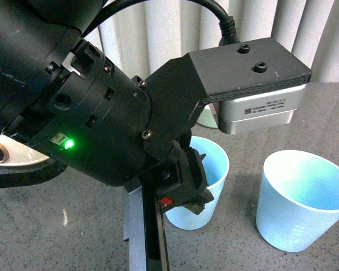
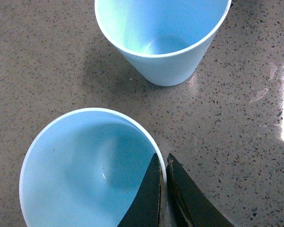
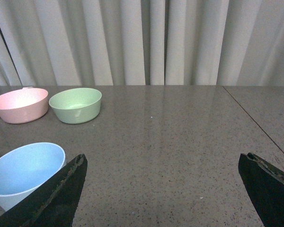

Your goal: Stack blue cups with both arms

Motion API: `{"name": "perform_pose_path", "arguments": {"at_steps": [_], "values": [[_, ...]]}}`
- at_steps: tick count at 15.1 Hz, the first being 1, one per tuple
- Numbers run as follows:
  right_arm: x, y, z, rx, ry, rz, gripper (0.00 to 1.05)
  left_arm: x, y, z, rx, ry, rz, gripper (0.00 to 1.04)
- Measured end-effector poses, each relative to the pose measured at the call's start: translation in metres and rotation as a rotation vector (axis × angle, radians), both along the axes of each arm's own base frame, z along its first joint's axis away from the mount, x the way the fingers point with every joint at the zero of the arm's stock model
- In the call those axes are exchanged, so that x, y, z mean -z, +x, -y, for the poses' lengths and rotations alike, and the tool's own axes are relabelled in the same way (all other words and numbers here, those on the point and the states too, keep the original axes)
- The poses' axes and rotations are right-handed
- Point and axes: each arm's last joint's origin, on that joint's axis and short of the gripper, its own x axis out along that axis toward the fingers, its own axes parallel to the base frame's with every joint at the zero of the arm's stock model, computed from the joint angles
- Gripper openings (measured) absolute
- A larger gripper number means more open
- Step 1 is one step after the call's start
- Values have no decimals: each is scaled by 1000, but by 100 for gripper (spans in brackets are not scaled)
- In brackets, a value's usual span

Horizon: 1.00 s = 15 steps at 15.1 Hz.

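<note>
Two light blue matte plastic tapered cups here, and neither is inside the other, so the actual stacking is all left to do.

Front view: the free cup (image 1: pixel 302 200) stands upright on the speckled grey-brown stone-look table (image 1: pixel 246 141) with nothing touching it. The gripped cup (image 1: pixel 212 169) stands just left of it, apart, also on the table. The black left gripper (image 1: pixel 192 200) is down at its near rim. That arm's bulk blocks a big chunk of the frame, so the grip itself is hard to read from here, and the right arm isn't in shot.

Left wrist view: much clearer. The two fingers (image 2: pixel 149 198) are clamped on the gripped cup's rim, one inside the wall and one outside. The free cup is just beyond, its far rim cut off by the frame. My read is that the grasp is done, with the lift and drop-in to go.

Right wrist view: the right gripper (image 3: pixel 161 158) has its fingers spread wide, holding nothing, above bare table. The blue cup beside one finger is probably the free cup (image 3: pixel 26 172), though I can't be sure. A pale pink round bowl (image 3: pixel 19 104) and a pale green round bowl (image 3: pixel 75 105) sit well behind it.
</note>
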Motion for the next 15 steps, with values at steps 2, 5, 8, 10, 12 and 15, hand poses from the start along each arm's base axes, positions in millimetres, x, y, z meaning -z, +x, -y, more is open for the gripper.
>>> {"name": "perform_pose_path", "arguments": {"at_steps": [2, 5, 8, 10, 12, 15], "values": [[0, 0, 0, 0, 0, 0, 98, 1, 0, 1, 7, -10, -9, 2], [0, 0, 0, 0, 0, 0, 98, 2, -2, 2, 21, -3, -21, 2], [0, 0, 0, 0, 0, 0, 98, 2, -2, 5, 32, 4, -21, 2], [0, 0, 0, 0, 0, 0, 98, 4, -2, 6, 30, 12, -35, 15], [0, 0, 0, 0, 0, 0, 98, 7, -1, 8, 25, 14, -48, 36], [0, 0, 0, 0, 0, 0, 98, -5, 3, 11, 20, -22, -34, 64]]}}
